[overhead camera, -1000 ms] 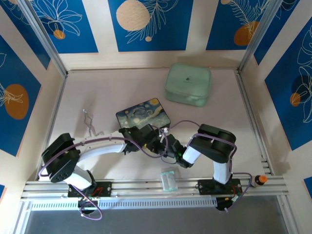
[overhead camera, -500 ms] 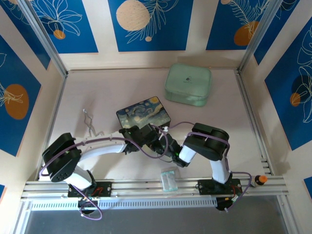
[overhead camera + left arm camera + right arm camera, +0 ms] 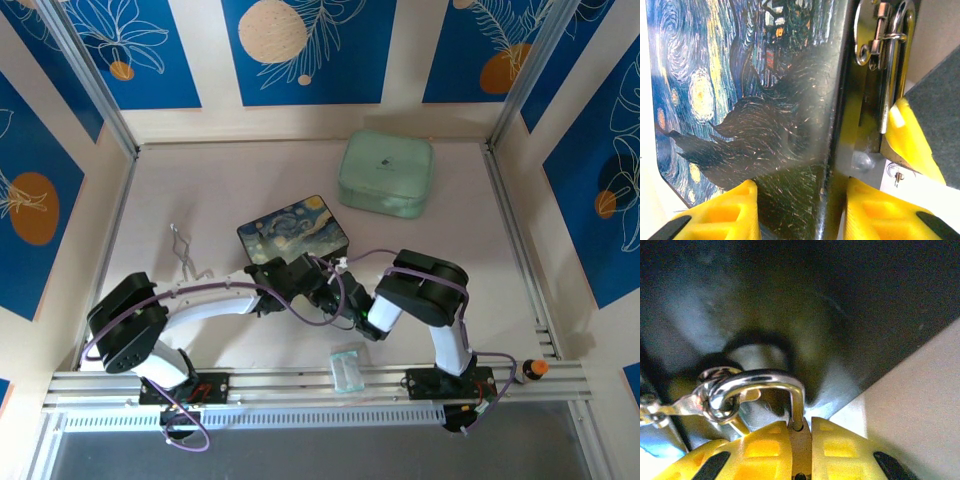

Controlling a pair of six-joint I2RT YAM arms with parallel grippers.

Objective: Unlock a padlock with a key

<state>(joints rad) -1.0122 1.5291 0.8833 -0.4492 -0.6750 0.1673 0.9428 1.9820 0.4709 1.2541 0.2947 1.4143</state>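
Pale table (image 3: 200, 190) under blue leaf-patterned walls (image 3: 310, 50) carries the box (image 3: 295, 233) at its middle, and both my arms meet at its near edge. My right gripper (image 3: 801, 426) is clenched on the padlock (image 3: 799, 405), its brass body squeezed between the yellow fingers (image 3: 765, 450) while the silver shackle (image 3: 765, 376) rises from them and hooks through the ring of the box's hasp (image 3: 875, 35). My left gripper (image 3: 800, 212) has its fingers on either side of the box's front edge, the painted lid by one and the metal front by the other, and I cannot tell whether they press it.
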